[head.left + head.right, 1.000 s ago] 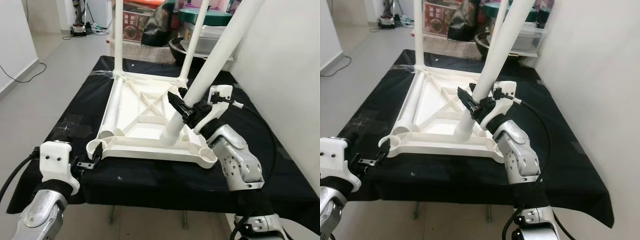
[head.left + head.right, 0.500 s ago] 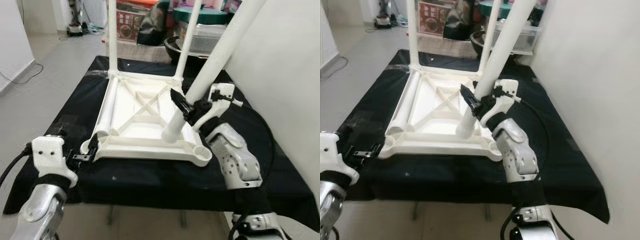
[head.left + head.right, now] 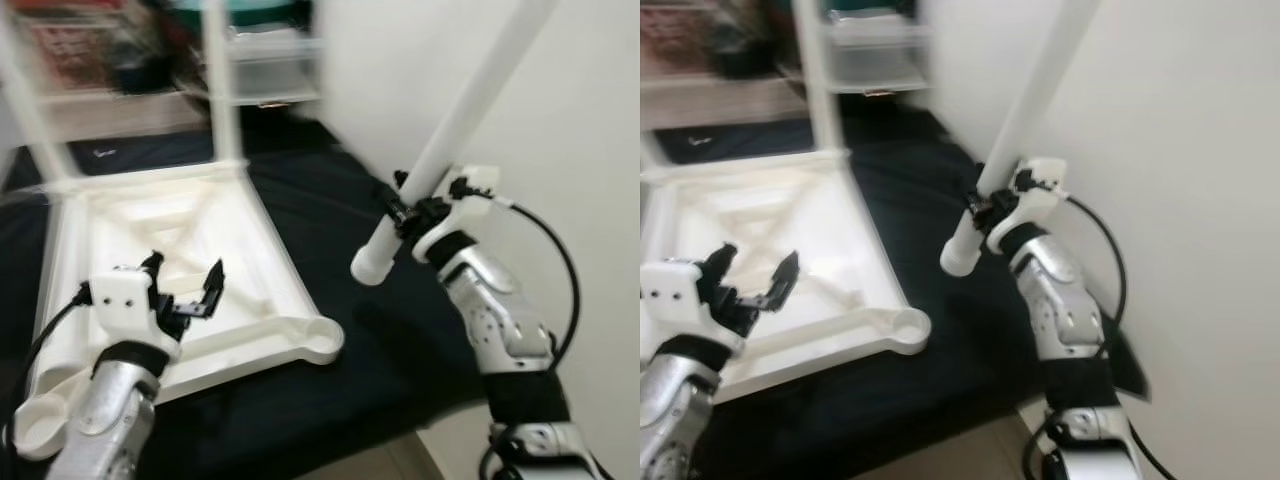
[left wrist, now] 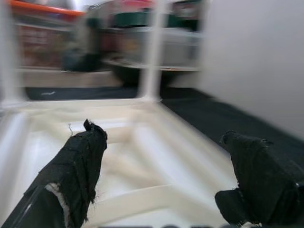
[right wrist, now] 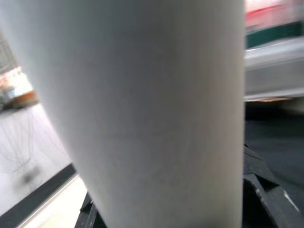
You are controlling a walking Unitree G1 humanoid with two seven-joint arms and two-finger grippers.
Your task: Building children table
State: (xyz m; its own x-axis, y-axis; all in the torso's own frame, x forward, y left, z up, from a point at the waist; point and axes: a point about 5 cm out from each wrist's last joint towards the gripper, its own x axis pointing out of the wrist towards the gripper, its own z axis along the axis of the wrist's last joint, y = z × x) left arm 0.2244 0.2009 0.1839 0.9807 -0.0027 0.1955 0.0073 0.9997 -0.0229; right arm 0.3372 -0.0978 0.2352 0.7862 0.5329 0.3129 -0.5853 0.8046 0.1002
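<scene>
one white leg (image 3: 452,140) in right end effector (image 3: 408,212).

one tabletop (image 3: 190,250), four legs, two hands

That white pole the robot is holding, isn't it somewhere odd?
Yes. The right pincer holds the white leg tilted over the black cloth, clear of the upturned tabletop, whose near corner socket sits empty.
</scene>
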